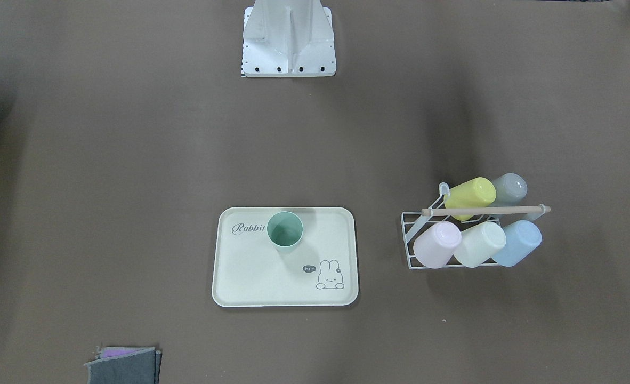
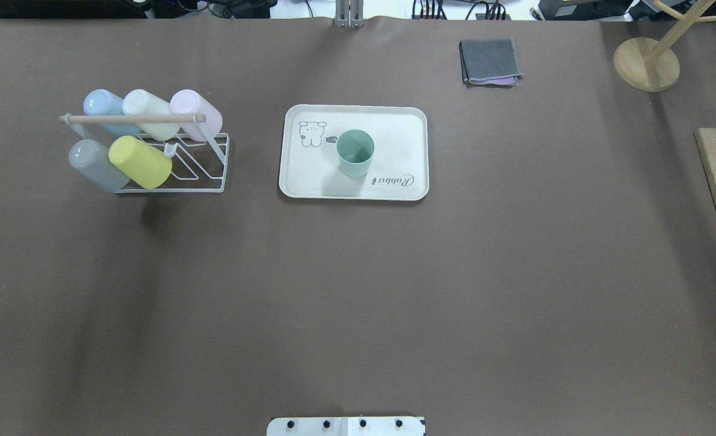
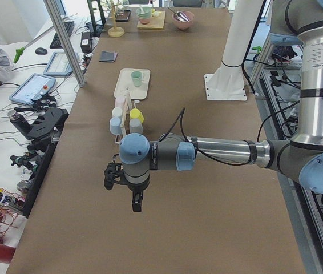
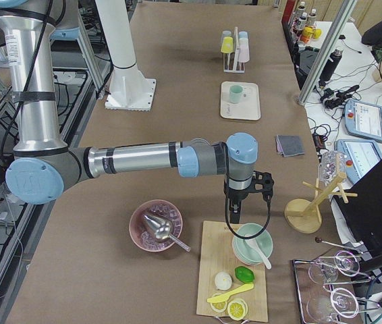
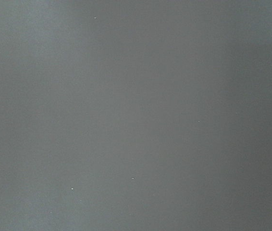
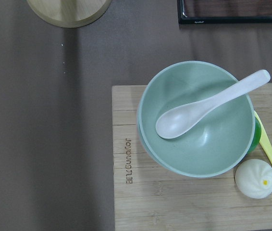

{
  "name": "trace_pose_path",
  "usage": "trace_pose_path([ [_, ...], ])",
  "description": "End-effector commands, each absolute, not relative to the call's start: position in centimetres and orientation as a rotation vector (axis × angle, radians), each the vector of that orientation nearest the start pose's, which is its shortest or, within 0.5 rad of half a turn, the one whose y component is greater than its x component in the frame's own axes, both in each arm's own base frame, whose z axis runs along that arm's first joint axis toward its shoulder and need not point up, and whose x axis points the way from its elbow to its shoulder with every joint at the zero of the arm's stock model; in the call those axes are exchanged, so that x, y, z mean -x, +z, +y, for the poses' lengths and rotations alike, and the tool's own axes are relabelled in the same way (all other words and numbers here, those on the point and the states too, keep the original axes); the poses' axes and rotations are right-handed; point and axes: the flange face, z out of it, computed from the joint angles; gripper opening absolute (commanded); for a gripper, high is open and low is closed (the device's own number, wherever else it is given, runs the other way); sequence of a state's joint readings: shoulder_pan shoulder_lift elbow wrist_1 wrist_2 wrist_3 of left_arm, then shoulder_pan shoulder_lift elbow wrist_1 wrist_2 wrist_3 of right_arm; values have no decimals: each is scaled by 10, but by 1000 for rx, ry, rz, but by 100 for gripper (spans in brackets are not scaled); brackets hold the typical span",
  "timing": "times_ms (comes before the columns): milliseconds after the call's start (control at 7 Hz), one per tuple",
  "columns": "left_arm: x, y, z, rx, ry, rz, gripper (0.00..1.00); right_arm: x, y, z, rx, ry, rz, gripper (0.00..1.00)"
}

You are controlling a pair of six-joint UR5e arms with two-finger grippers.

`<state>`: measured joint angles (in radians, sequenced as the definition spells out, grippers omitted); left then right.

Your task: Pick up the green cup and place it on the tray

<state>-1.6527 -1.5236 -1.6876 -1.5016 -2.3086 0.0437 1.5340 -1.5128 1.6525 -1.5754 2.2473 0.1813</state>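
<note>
The green cup [image 1: 284, 230] stands upright on the tray [image 1: 251, 277] lettered "Rabbit"; both arms' jaws are empty, but too unclear to judge as open or closed.

Brown table [image 2: 358, 303], cluttered white desk [image 3: 27, 63] alongside

Pale green bowl [image 6: 213, 149] with white spoon [image 6: 177, 122] on wooden board [image 6: 174, 204], white bun [image 6: 255, 179] just beside

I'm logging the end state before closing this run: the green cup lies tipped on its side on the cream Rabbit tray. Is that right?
Not quite. The green cup is on the cream Rabbit tray, but it is not on its side: it stands upright with its mouth up. The overhead exterior view looks straight down into its round open rim and darker inside.
</note>
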Motion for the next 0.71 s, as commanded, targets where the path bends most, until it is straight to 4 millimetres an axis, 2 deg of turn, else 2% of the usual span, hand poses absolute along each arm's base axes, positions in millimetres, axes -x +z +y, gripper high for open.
trace_pose_path([
  [0,105,627,-466,-61,-32,737,98,-52,596,-525,-55,96,-686,100],
  [286,104,625,-467,-64,-28,737,98,-52,595,-525,-58,89,-686,100],
  [571,96,624,-469,-57,-35,866,98,-52,596,-523,-56,93,-686,100],
])
